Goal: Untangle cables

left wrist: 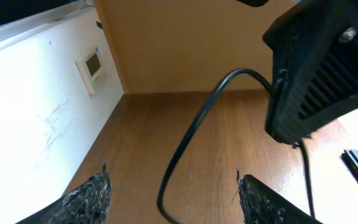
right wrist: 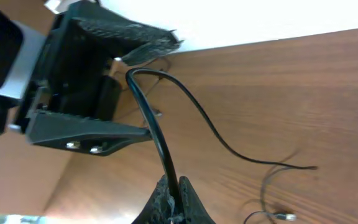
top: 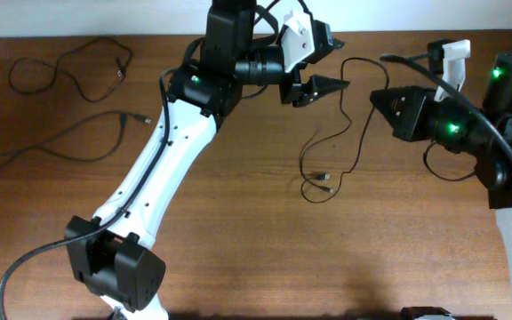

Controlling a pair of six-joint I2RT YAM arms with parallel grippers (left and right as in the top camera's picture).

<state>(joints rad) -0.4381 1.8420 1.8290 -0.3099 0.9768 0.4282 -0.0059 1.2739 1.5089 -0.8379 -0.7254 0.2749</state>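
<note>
While the right gripper (right wrist: 169,198) is pinched tight on one black cable (right wrist: 156,137) whose slack trails toward six o'clock, the left gripper (top: 334,64) hangs wide open and empty at twelve o'clock, with a second cable (top: 118,67) and a third cable (top: 136,116) lying apart near ten o'clock.
</note>
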